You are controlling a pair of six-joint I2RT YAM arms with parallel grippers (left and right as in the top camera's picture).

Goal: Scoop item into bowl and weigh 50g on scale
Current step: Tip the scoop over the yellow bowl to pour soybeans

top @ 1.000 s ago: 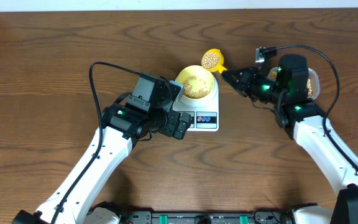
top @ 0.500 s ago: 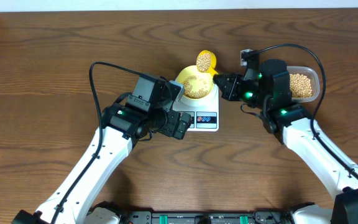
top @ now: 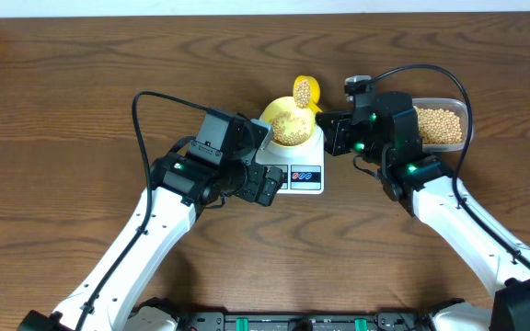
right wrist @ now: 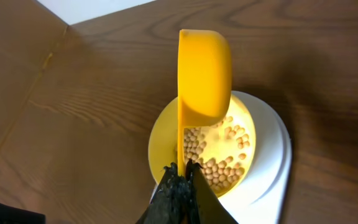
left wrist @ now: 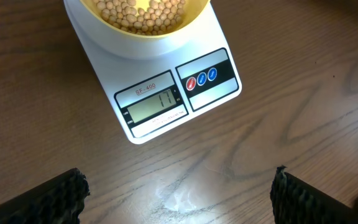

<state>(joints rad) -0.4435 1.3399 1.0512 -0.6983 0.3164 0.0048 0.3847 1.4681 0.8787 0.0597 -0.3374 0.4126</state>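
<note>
My right claw [right wrist: 180, 179] is clamped on the yellow scoop [right wrist: 204, 74], which is tipped over the bowl [right wrist: 155, 149]. The bowl sits on the scale [left wrist: 154, 106] with beans [left wrist: 138, 12] in it. My left claw [left wrist: 179, 193] hangs wide apart near the scale.

You're working on a dark wood-grain table [left wrist: 278, 124] with a low sheen. Scale [left wrist: 160, 70]: smooth white plastic, slightly glossy. Bowl [right wrist: 163, 140] and scoop [right wrist: 204, 68]: smooth yellow plastic. Beans [left wrist: 135, 12]: matt, dry. Tub [top: 467, 112]: clear plastic. Left gripper fingers [left wrist: 48, 199]: black, rough-textured.
</note>
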